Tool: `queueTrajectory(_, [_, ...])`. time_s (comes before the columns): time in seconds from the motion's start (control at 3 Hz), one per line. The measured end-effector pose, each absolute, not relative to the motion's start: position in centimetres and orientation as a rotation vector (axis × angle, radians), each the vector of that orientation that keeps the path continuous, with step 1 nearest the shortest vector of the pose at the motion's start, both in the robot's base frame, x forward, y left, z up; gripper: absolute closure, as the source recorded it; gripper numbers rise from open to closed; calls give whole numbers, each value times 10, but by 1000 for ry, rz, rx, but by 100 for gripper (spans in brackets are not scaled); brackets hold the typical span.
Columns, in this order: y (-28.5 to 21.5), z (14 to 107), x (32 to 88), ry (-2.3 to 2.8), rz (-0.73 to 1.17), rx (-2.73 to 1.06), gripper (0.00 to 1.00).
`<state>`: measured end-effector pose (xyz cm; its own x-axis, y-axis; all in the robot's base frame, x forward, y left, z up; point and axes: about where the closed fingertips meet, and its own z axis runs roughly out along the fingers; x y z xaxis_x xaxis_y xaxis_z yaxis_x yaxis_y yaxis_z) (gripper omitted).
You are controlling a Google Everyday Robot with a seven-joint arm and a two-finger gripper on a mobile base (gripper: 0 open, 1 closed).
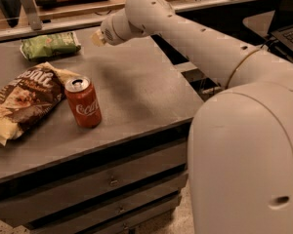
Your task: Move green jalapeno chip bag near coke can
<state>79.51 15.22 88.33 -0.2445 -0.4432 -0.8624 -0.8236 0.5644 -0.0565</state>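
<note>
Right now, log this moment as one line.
pincer: over table far side, right of green jalapeno chip bag, apart | bag: lying at back, away from coke can | can: upright beside brown chip bag

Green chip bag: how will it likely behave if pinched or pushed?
The green bag looks crinkly and puffed, so it probably dents and flops when pinched. Lying flat on the table, it likely slides rather than rolls. The gripper hovers beside it, apart from it.
</note>
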Motion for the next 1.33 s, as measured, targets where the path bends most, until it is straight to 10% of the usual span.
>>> queueTrajectory(0.67, [92,897,759,1976,432,-921,87])
queueTrajectory(1.33, [122,910,787,1824,518,-1046,39])
